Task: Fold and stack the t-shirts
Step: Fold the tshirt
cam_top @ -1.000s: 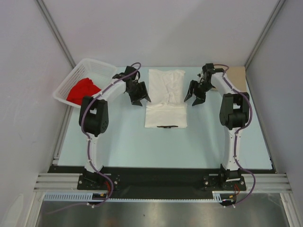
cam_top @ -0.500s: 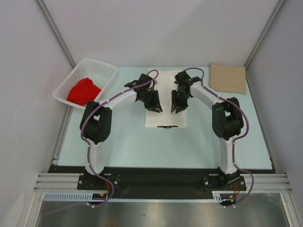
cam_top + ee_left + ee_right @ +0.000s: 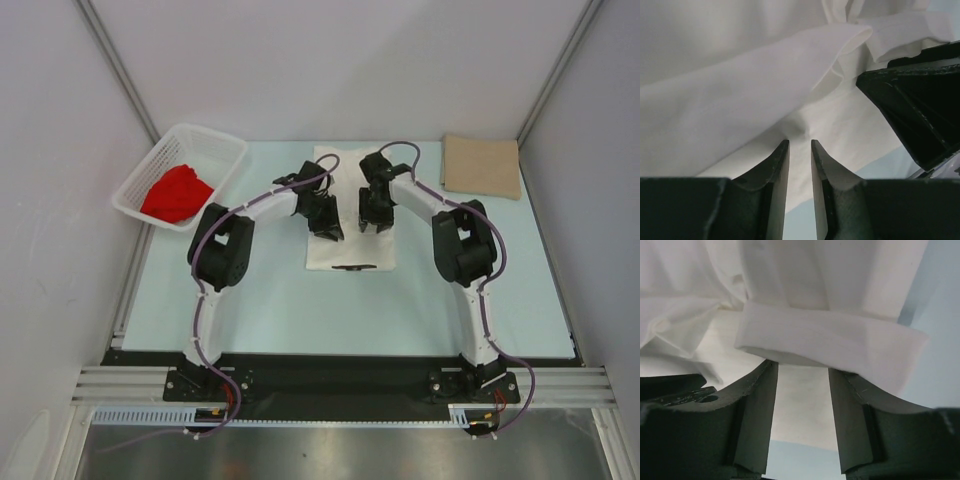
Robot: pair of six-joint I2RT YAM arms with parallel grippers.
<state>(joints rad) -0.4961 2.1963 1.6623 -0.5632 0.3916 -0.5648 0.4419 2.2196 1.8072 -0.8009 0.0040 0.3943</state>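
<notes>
Bright, even, diffuse light
Top view sharp, shadows faint on the counter [image 3: 260, 300]; wrist views soft up close, white shirt [image 3: 740, 75] nearly washed out.

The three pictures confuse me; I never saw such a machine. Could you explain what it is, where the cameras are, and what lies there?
Two robot arms are bolted to a table. One picture looks down from above; the other two come from a camera on each wrist. A white t-shirt lies in the middle, a folded tan t-shirt far right, a red t-shirt in a basket at the left. The left tool, nearly closed, is just above the white cloth; the right tool is open, a fold at its tips.
</notes>
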